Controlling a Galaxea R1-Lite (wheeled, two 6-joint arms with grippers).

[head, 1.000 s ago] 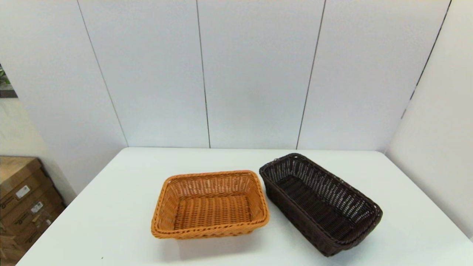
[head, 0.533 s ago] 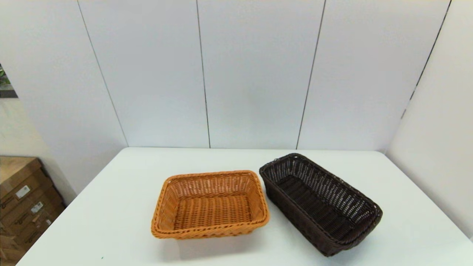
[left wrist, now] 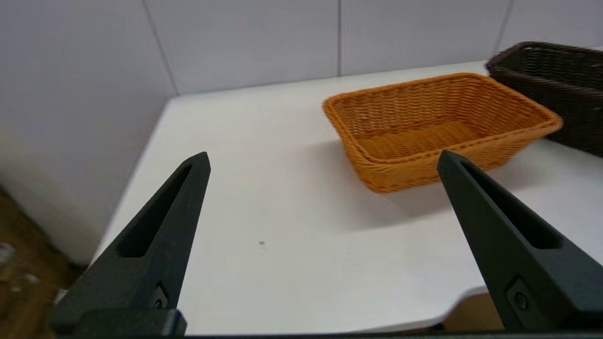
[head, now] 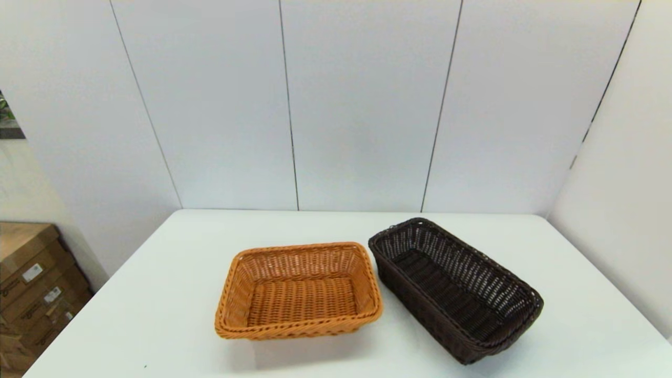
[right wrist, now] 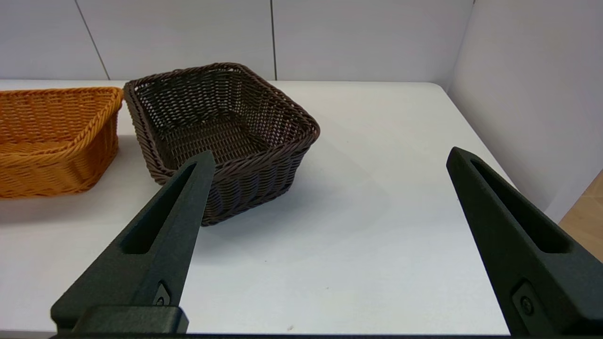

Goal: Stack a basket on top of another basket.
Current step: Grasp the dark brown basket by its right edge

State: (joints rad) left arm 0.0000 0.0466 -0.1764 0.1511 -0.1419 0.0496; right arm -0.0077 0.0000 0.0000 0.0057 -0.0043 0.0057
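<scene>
Dark brown rectangular woven wicker basket [head: 455,289] with rolled rim: not yet lifted, stacking not started.

Dark basket sits flat on the white table [head: 157,315], angled, on the robot's right side; its far-left corner is just beside the orange-tan rectangular woven wicker basket [head: 298,290] with braided rim, which sits near table centre; contact between the two cannot be told. Both baskets upright and hold nothing. Right gripper [right wrist: 330,157] hangs back at the table's near edge, facing the dark basket, fingers spread wide, nothing held. Left gripper [left wrist: 322,157] likewise at the near edge on the left, facing the orange-tan basket, fingers wide apart, nothing held. Neither arm shows in the head view. Judgement: whole task remains — approach, grasp of the dark basket's rim, lift, carry over and set-down into the orange-tan one.
</scene>
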